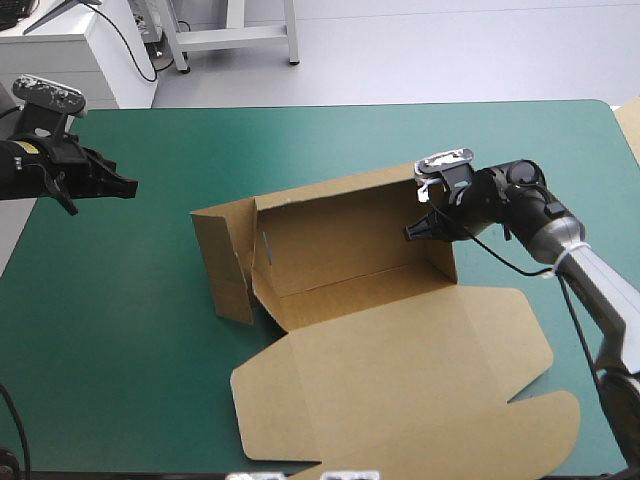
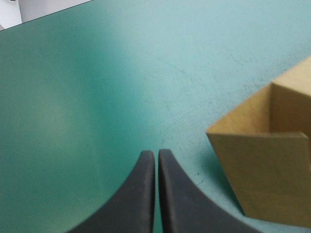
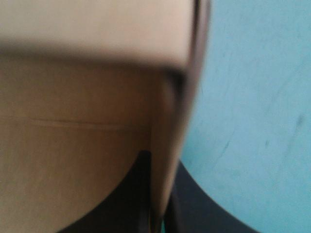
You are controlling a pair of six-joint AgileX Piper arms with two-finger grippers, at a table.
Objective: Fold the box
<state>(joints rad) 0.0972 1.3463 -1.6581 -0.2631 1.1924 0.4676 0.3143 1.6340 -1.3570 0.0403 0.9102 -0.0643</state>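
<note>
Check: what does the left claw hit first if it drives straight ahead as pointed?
Probably the bare teal-green cover: the shut left claw aims at it, with the brown box off to one side of that line. Depth is unclear.

The high camera looks forward and down over most of the teal-green tabletop [image 1: 120, 330] and the brown box [image 1: 350, 250]. The left wrist camera looks along the left gripper [image 2: 156, 154] at bare tabletop, sharing only the box's left end; the right wrist camera, past the right gripper [image 3: 158, 162], sits hard against its right wall.
</note>
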